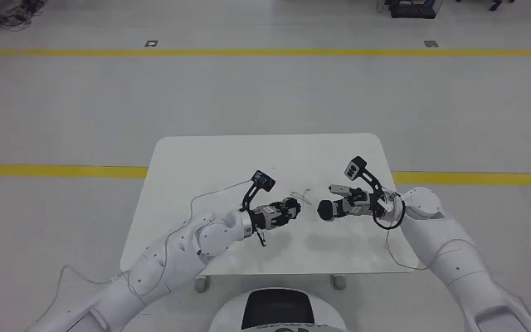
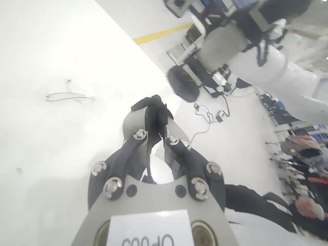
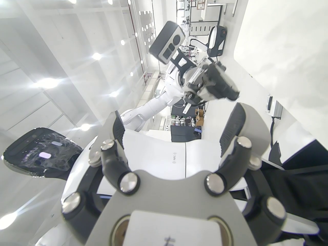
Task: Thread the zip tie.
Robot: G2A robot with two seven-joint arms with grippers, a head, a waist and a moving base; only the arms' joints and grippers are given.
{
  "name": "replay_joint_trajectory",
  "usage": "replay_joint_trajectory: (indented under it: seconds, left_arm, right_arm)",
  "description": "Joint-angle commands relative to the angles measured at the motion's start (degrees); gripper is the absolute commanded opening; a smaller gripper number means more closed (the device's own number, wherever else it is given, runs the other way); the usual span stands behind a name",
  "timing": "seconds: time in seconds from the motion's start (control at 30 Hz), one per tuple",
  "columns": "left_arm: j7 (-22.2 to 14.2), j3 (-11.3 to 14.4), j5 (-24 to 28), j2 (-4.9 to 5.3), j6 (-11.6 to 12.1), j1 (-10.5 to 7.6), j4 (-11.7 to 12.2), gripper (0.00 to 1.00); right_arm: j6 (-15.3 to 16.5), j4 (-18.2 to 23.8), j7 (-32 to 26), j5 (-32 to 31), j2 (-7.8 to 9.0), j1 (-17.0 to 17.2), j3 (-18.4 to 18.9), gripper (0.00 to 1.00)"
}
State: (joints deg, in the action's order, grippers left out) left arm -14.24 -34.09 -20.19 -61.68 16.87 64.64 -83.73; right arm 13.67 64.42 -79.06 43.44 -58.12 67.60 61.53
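Lying loose on the white table [image 1: 207, 166], a little to the robot's side of its middle, the thin zip tie [image 2: 71, 96] is touched by neither gripper. The left gripper [image 2: 156, 110] hangs above the table just beside the tie, its black-padded fingers pressed together with nothing I can make out between them. The right gripper [image 3: 176, 119] faces it over the table from the tie's other side, jaws spread wide and empty.
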Motion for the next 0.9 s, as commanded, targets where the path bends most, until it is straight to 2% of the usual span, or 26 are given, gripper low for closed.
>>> replay_joint_trajectory:
  seconds: [0.0, 0.13, 0.4, 0.5, 0.6, 0.77, 0.87]
  left_arm:
    - [1.4, -0.6, 1.5, 0.09, 2.6, 0.44, 1.3, 0.00]
    - [2.9, -1.7, 1.3, 0.89, 2.6, 1.45, 1.0, 0.00]
    - [3.7, -5.1, 4.2, 3.65, 2.6, 3.87, -2.1, 0.00]
    - [3.7, -5.1, 4.2, 3.65, 2.6, 3.87, -2.1, 0.00]
    - [3.7, -5.1, 4.2, 3.65, 2.6, 3.87, -2.1, 0.00]
    - [3.7, -5.1, 4.2, 3.65, 2.6, 3.87, -2.1, 0.00]
    - [3.7, -5.1, 4.2, 3.65, 2.6, 3.87, -2.1, 0.00]
  right_arm:
    - [0.0, 0.0, 0.0, 0.0, 0.00, 0.0, 0.0, 1.00]
    - [0.0, 0.0, 0.0, 0.0, 0.00, 0.0, 0.0, 1.00]
    - [0.0, 0.0, 0.0, 0.0, 0.00, 0.0, 0.0, 1.00]
    - [0.0, 0.2, 0.4, -0.1, -0.01, 0.0, 0.0, 1.00]
    - [-1.6, 2.3, 3.7, -5.1, 0.36, -1.0, 0.6, 1.00]
    - [-8.6, 6.5, 5.9, -17.7, 1.07, -6.7, 0.6, 1.00]
    - [-12.0, 8.5, 7.6, -26.2, 1.02, -10.4, -1.2, 1.00]
